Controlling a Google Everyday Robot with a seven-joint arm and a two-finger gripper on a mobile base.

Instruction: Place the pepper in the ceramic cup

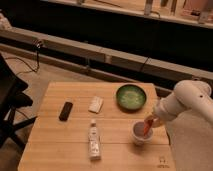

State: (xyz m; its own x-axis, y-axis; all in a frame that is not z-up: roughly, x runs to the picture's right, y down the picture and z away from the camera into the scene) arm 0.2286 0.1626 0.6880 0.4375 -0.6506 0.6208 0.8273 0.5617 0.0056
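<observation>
Gripper [151, 121] at the cup's [139, 134] 1 o'clock rim, jaws opening to release the pepper [146, 128], tip dipping in w/ stem end up — risk: let go while it's leaning & it tips out, or knocks the cup over.

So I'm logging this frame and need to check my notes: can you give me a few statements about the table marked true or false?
1. The pepper is in the ceramic cup. True.
2. The gripper is above the green bowl. False: it is at the cup, by the pepper's top.
3. The clear bottle stands upright. False: it lies flat.
4. A black object lies left of the white packet. True.
</observation>
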